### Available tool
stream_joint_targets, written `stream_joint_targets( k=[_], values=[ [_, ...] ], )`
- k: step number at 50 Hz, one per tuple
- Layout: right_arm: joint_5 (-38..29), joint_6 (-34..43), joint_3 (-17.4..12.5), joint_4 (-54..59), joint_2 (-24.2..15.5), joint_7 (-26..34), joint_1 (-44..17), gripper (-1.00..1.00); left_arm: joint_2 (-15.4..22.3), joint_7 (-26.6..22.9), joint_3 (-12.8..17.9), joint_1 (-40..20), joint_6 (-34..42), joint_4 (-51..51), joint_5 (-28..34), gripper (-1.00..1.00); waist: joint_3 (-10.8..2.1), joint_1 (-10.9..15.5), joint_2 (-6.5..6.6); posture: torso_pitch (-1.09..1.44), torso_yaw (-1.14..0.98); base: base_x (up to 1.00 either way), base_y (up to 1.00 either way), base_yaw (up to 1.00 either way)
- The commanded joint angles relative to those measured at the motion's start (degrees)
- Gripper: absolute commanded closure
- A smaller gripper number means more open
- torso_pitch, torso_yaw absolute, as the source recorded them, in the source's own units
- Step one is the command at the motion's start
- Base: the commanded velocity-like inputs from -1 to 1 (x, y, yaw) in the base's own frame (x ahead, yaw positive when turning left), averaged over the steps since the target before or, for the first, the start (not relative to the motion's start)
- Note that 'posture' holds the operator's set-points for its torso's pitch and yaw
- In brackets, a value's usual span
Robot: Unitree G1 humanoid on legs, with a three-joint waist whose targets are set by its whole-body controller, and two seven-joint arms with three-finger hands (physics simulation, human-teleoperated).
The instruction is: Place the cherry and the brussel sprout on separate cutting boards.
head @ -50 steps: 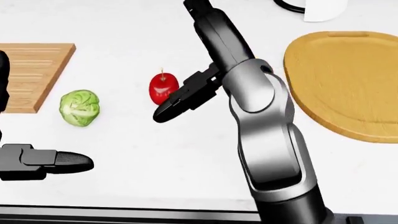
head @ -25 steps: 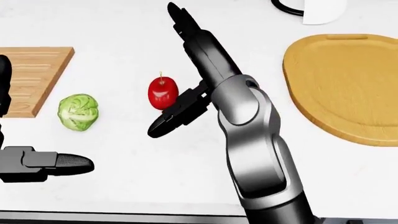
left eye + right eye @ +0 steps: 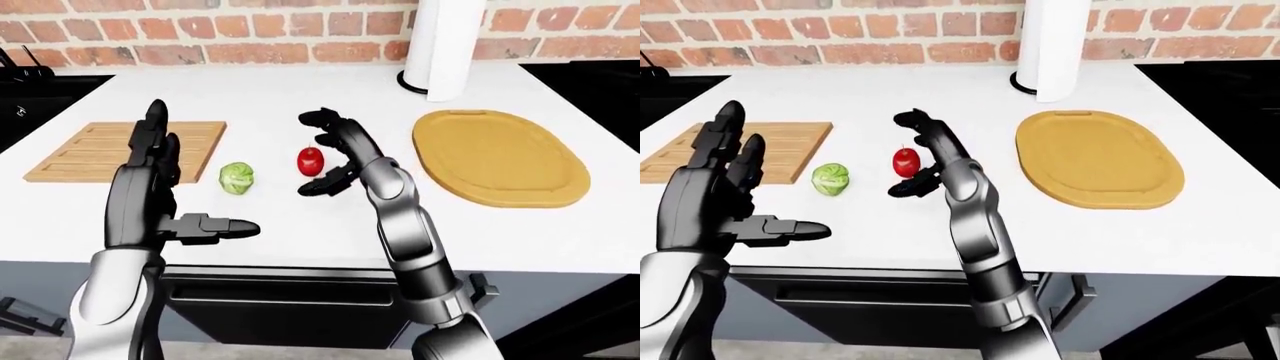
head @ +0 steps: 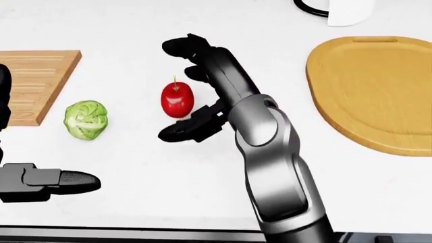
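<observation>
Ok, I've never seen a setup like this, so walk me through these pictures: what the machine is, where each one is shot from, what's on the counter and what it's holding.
This is a simulated humanoid robot, steered remotely by a person. All three pictures come from cameras on its head: one looks steeply down at the counter, the other two are a left and right eye showing nearly the same wider scene.

On the white counter lie a red cherry, a green brussel sprout, a slatted rectangular cutting board at the left and a rounded cutting board at the right. A white paper towel roll stands by the brick wall.

The right hand curls its open fingers around the cherry without closing on it. The left hand is raised, open and empty. So nothing is held, and neither item is on a board yet.
</observation>
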Motion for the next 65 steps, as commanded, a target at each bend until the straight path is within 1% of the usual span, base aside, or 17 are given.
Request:
stream_joint_targets(
  k=[1, 4, 5, 6, 10, 21, 22, 26, 33, 38, 41, 43, 52, 55, 58, 64, 65],
  values=[
    [-0.08, -1.35, 0.10, -2.38, 0.09, -0.42, -1.67, -0.44, 0.48, 0.21, 0.36, -1.15, -1.55, -1.73, 0.09, -1.00, -1.31, 0.00, 0.29, 0.00, 0.00, 0.00, 0.00, 0.00],
    [0.44, -1.66, -0.42, -1.56, 0.07, -1.03, -1.85, -0.35, 0.53, 0.13, 0.19, -1.07, -1.58, -1.75, 0.19, -1.00, -1.32, 0.01, 0.29, 0.00, 0.00, 0.00, 0.00, 0.00],
    [0.57, -1.76, -0.40, -1.44, 0.02, -1.10, -1.87, -0.36, 0.50, 0.08, 0.18, -1.09, -1.54, -1.78, 0.18, -1.00, -1.32, 0.01, 0.30, 0.00, 0.00, 0.00, 0.00, 0.00],
    [1.38, -1.37, -0.64, -1.39, 0.49, -1.35, -1.84, -0.30, 0.53, 0.04, 0.18, -1.10, -1.44, -1.84, 0.24, -1.00, -1.34, 0.00, 0.30, 0.00, 0.00, 0.00, 0.00, 0.00],
    [2.38, -0.92, -0.35, -1.28, 0.69, -1.91, -2.22, -0.22, 0.82, -0.27, 0.17, -1.25, -0.91, -2.31, 0.41, -1.00, -1.39, 0.02, 0.32, 0.00, 0.00, 0.00, 0.00, 0.00],
    [4.69, -1.00, -0.38, 0.14, 0.63, -3.85, -2.59, 0.07, 0.58, -0.63, 0.94, -0.73, -0.57, -3.23, 0.11, -1.00, -1.42, 0.05, 0.34, 0.00, 0.00, 0.00, 0.00, 0.00],
    [4.68, -0.90, -0.36, 0.16, 0.70, -4.01, -2.65, 0.11, 0.58, -0.43, 0.58, -0.99, -0.98, -2.52, 0.30, -1.00, -1.42, 0.05, 0.33, 0.00, 0.00, 0.00, 0.00, 0.00],
    [3.76, -1.50, 0.20, 0.02, 0.55, -3.70, -2.28, 0.25, 0.63, -0.65, 1.26, -0.51, -0.63, -3.33, 0.07, -1.00, -1.46, 0.07, 0.33, 0.00, 0.00, 0.00, 0.00, 0.00],
    [1.51, -2.30, 0.55, -0.60, 0.49, -2.38, -2.09, 0.41, 0.59, -0.46, 1.43, -0.35, -0.71, -3.41, -0.11, -1.00, -1.48, 0.06, 0.30, 0.00, 0.00, 0.00, 0.00, 0.00],
    [0.81, -1.55, 0.13, -1.82, 0.58, -1.70, -2.86, 0.47, 0.67, -0.33, 1.32, -0.49, -0.51, -3.52, -0.07, -1.00, -1.51, 0.07, 0.31, 0.00, 0.00, 0.00, 0.00, 0.00],
    [0.78, -0.67, -0.10, -3.32, 0.22, -0.97, -3.61, 0.58, 0.73, -0.30, 1.37, -0.68, -0.27, -3.63, -0.10, -1.00, -1.46, 0.05, 0.31, 0.00, 0.00, 0.00, 0.00, 0.00],
    [0.75, -0.25, -0.32, -3.91, -0.07, -0.68, -4.00, 0.58, 0.77, -0.27, 1.29, -0.75, -0.29, -3.50, -0.05, -1.00, -1.38, 0.09, 0.28, 0.00, 0.00, 0.00, 0.00, 0.00],
    [2.08, 2.33, -2.79, -6.22, -3.60, 0.30, -6.63, 0.67, 1.28, -0.24, 0.74, -2.27, 1.14, -3.51, 0.10, -1.00, -1.25, 0.11, 0.10, 0.00, 0.00, 0.00, 0.00, 0.00],
    [3.17, 3.59, -4.58, -6.27, -6.10, 0.38, -8.46, 0.73, 1.45, -0.25, 0.74, -2.73, 1.48, -3.41, 0.17, -1.00, -1.22, 0.11, 0.03, 0.00, 0.00, 0.00, 0.00, 0.00],
    [4.23, 5.03, -6.10, -6.75, -8.82, 0.49, -9.99, 0.73, 1.41, -0.10, 0.21, -3.17, 1.35, -2.92, 0.31, -1.00, -1.10, 0.15, -0.11, 0.00, 0.00, 0.00, 0.00, 0.00],
    [6.74, 6.08, -9.54, -3.80, -15.39, 0.40, -14.22, 0.74, 1.21, 0.00, -0.16, -3.43, 0.66, -2.09, 0.29, -1.00, -0.97, 0.14, -0.38, 0.00, 0.00, 0.00, 0.00, 0.00],
    [6.82, 6.12, -9.65, -3.30, -16.22, -0.04, -14.52, 0.74, 1.21, 0.02, -0.17, -3.54, 0.50, -1.81, 0.26, -1.00, -0.96, 0.13, -0.44, 0.00, 0.00, 0.00, 0.00, 0.00]
  ],
)
